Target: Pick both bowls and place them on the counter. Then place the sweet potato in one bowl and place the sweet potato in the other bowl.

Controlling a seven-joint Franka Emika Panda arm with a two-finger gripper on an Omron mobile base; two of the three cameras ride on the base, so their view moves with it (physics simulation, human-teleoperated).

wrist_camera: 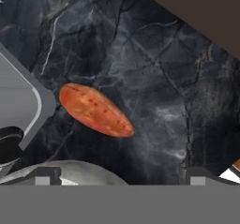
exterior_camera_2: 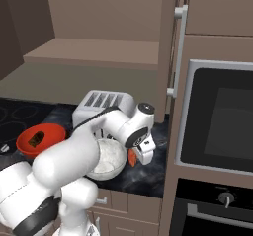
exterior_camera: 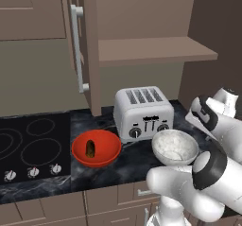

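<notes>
With its jaws spread wide and empty, the gripper (wrist_camera: 117, 183) hovers above the sweet potato (wrist_camera: 95, 109), which lies on the black table (wrist_camera: 154, 78) just beside the toaster (wrist_camera: 18, 101), its long axis running diagonally away from the toaster corner

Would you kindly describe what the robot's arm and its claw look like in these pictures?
The arm is made of glossy white rounded segments joined by dark, almost black joint bands. Its links are thick and tubular, with no loose cables visible. The claw sits on a white hand; its two small finger tips are dark.
</notes>
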